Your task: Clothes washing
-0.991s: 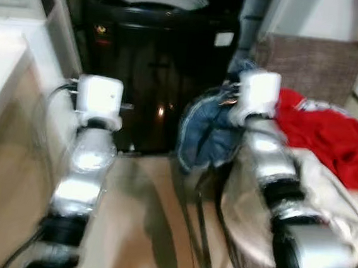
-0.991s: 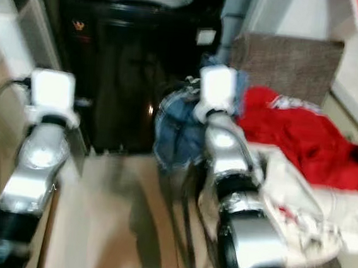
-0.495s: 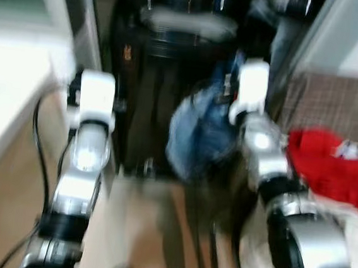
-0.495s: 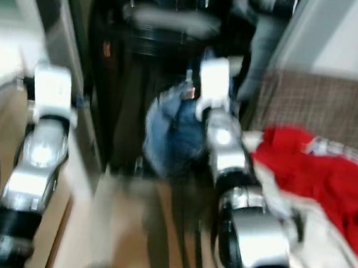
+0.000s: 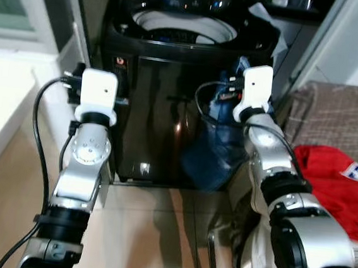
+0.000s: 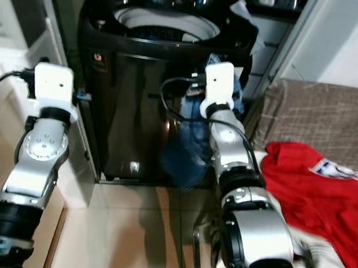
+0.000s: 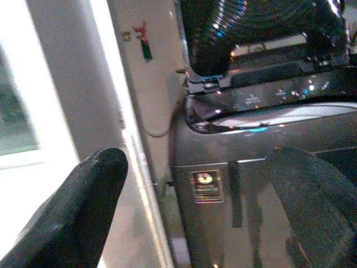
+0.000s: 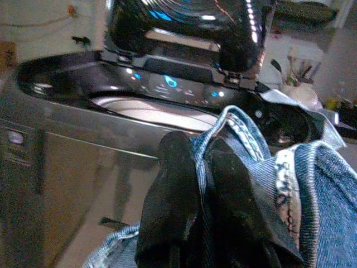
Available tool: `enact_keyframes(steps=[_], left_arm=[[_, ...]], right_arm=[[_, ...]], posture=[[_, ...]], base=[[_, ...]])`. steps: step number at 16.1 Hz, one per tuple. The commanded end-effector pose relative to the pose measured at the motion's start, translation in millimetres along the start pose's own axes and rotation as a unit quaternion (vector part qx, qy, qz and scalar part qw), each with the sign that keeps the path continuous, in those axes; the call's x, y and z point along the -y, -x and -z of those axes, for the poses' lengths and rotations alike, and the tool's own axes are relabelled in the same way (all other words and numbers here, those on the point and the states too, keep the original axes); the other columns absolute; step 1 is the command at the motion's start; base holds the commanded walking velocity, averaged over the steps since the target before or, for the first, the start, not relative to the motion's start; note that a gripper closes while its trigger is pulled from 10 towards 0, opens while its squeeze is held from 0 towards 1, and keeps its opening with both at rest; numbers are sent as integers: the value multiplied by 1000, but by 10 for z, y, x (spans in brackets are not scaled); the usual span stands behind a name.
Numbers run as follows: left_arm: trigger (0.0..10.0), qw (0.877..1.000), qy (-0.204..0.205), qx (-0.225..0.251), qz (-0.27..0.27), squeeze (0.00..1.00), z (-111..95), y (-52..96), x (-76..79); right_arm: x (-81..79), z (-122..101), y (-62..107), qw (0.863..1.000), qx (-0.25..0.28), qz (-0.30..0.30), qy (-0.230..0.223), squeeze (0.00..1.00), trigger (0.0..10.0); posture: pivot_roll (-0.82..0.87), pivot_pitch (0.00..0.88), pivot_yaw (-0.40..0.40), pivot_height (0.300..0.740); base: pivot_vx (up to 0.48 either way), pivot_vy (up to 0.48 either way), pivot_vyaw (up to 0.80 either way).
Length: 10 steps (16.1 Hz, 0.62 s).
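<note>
Reading the writing proved hard: a small square sticker on the front of the black washing machine carried a round emblem, its text too blurred to make out, and a little red mark sat on the machine's upper front corner. Blue indicator lights glowed on the control panel behind the open drum, whose pale rim showed under the raised lid.

The right gripper had its two black fingers pinched tight on a pair of blue jeans. The denim was mid-blue with lighter stitched seams and a folded waistband, and it hung in a bunch from the gripper, beside the machine's front right corner, below the drum's opening.

The left gripper was raised near the machine's front left corner, its fingers spread wide apart and holding nothing.

A red garment with a white label lay on a brown woven basket to the right, over pale cloth.
</note>
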<state>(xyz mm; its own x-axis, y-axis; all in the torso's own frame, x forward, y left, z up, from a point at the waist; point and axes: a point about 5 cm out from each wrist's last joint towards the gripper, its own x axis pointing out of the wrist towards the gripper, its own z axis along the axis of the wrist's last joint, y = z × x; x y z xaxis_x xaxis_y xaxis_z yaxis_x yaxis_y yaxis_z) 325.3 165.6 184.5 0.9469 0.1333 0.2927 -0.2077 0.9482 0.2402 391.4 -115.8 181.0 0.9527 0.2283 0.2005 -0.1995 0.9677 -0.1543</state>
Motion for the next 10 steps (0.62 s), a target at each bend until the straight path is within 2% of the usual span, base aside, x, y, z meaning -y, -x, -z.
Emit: enact_keyframes(steps=[1, 5, 7, 10], left_arm=[[10000, 1000, 6, 2, 18, 0, -28, 10, 98], [10000, 1000, 6, 0, 19, 0, -24, 13, 98], [10000, 1000, 5, -1, 22, 0, -27, 13, 104], [10000, 1000, 6, 1, 22, 0, -45, 5, 103]], right_arm=[[120, -42, -10, 1000, 5, 15, 1, 0, 10000], [70, 6, -1, 1000, -8, 7, 3, 0, 10000], [86, 35, 7, 1000, -17, 18, -5, 0, 10000], [82, 38, 9, 1000, -17, 23, -2, 0, 10000]], posture=[[52, 0, -36, 740], [52, 0, -36, 740], [51, 0, -38, 740], [51, 0, -37, 740]], base=[[472, 0, 0], [472, 0, 0], [472, 0, 644], [472, 0, 0]])
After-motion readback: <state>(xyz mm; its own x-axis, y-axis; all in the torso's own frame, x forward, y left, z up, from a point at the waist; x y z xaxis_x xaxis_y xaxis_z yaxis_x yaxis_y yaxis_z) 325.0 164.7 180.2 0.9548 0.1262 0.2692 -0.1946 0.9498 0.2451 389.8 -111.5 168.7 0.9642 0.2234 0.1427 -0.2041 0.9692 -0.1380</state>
